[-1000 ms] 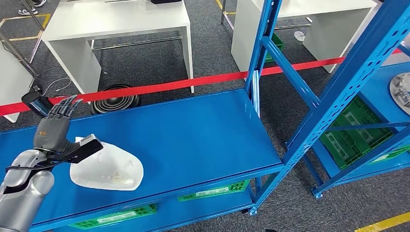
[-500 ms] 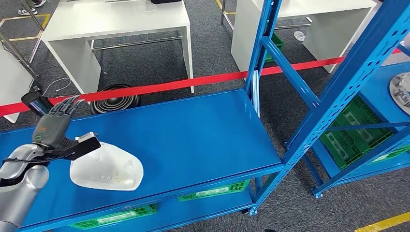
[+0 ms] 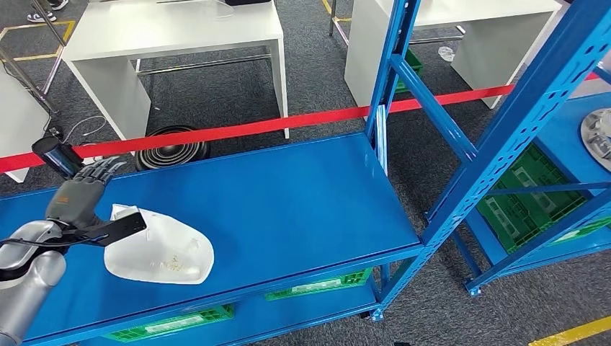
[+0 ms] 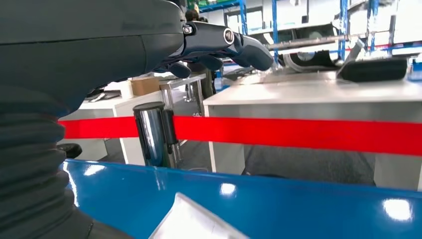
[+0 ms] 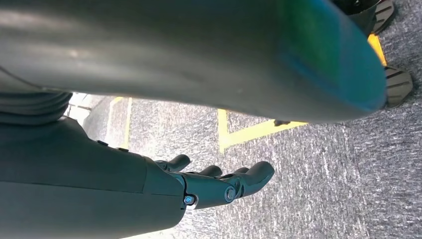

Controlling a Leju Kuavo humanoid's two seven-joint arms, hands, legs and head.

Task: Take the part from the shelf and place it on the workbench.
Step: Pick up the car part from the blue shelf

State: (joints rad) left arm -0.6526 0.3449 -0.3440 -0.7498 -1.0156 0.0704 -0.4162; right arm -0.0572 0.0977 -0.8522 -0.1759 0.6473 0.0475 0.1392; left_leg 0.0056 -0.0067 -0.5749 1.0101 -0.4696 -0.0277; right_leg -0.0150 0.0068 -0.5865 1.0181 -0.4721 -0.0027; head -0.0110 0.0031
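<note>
Grey carpet showing behind blue metal shelf (image 3: 288,194), red barrier tape (image 3: 238,130) crossing mid frame, white tables (image 3: 173,32) sitting at top. White moulded shell-shaped part (image 3: 162,252) lying at lower left of frame on shelf board. Left hand (image 3: 76,198) hovering at part's left edge, fingers spread, black wrist bracket reaching over part, gripping nothing. Right hand (image 5: 199,186) hanging over carpet, fingers loosely apart, holding nothing.

The glossy blue metal shelf board (image 3: 288,194) lies bare right of the white moulded part (image 3: 160,251), until the slanting blue steel uprights (image 3: 393,72).
</note>
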